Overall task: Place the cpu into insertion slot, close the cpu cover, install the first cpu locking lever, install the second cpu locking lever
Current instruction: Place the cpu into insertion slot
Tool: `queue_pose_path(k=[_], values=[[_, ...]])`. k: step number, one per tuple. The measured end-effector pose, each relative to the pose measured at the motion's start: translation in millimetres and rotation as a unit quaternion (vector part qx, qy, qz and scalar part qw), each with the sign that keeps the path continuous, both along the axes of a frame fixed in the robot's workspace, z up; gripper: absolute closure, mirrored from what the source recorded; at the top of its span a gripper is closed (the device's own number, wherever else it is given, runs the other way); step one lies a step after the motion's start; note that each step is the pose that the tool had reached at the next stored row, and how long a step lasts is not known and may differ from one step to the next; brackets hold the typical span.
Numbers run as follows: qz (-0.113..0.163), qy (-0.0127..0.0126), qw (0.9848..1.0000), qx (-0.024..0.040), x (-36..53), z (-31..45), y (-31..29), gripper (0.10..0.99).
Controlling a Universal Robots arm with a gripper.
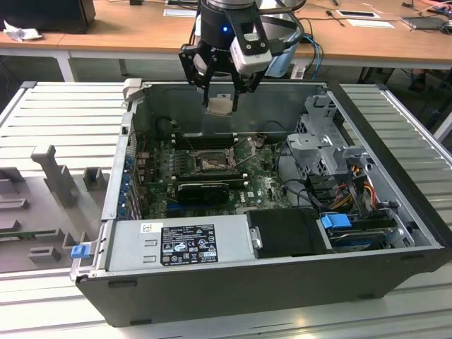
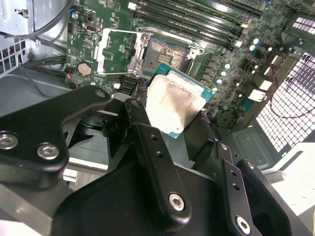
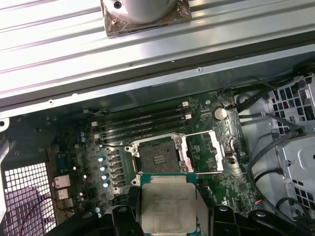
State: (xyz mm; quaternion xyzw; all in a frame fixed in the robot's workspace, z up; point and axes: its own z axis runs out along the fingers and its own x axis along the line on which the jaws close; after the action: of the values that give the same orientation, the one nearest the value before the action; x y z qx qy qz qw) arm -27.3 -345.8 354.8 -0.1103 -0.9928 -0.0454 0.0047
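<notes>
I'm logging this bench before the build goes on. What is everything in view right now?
computer case: one, black, open, middle of the exterior view
motherboard: one, green, on the case floor
insertion slot: one, dark with a silvery rim, on the motherboard, empty
cpu cover: one, silvery, swung open beside the slot
cpu: one, silvery-beige top, held above the case
coin battery: one, silvery, near the cover
power supply: one, grey, along the case's near wall
drive cage: one, silvery, at the exterior view's right inside the case
moulded tray: one, grey, at the exterior view's left
desks: wood-coloured, behind the case
tool: one, black, shut on the cpu
</notes>
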Motion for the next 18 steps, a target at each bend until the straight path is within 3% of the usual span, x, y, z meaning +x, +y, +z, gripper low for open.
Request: queue_pose_path(k=[18], values=[[-0.027,0.0000,0.9996,0.0000,0.0,-0.9,0.0,0.545]])
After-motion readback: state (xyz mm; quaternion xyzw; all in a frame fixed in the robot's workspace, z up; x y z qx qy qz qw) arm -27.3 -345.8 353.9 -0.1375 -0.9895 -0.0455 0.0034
